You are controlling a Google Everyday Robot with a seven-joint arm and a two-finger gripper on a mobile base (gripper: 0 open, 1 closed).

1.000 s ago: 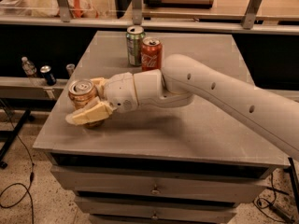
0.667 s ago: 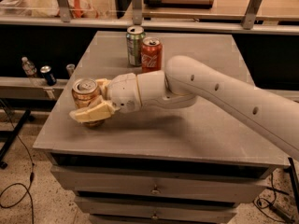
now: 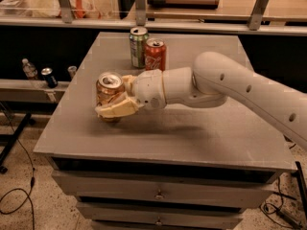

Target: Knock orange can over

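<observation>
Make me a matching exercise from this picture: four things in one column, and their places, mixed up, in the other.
1 orange can
2 red can
3 green can
4 pincer

A back of the table, right one of the pair
B right at the orange can
C back of the table, left one of the pair
D near the table's left side, silver top showing

Pairs: 1-D, 2-A, 3-C, 4-B
</observation>
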